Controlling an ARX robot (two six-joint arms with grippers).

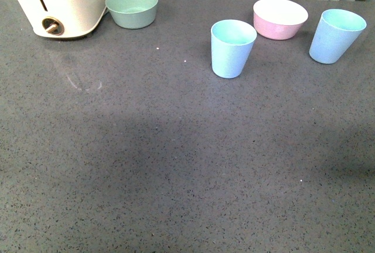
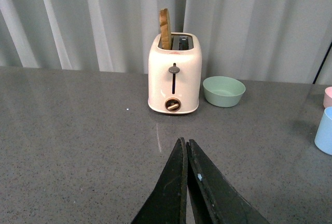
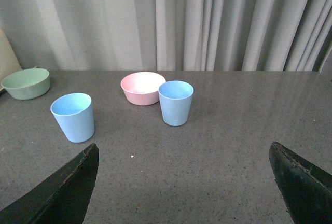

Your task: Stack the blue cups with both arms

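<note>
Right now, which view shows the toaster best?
Left wrist view: the whole toaster faces the camera, lever, dial and a slice in one slot visible. Front view crops off its top. Right wrist view catches only a cream sliver at the frame edge.

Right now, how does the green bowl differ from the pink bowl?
Colour: the green bowl is sage green inside and out; the pink bowl is pink outside and white inside. Place: the green bowl sits beside the toaster on the left; the pink bowl sits on the right, between the middle blue cup and the rightmost blue cup. Both stand upright, look empty, and sit near the back of the counter.
</note>
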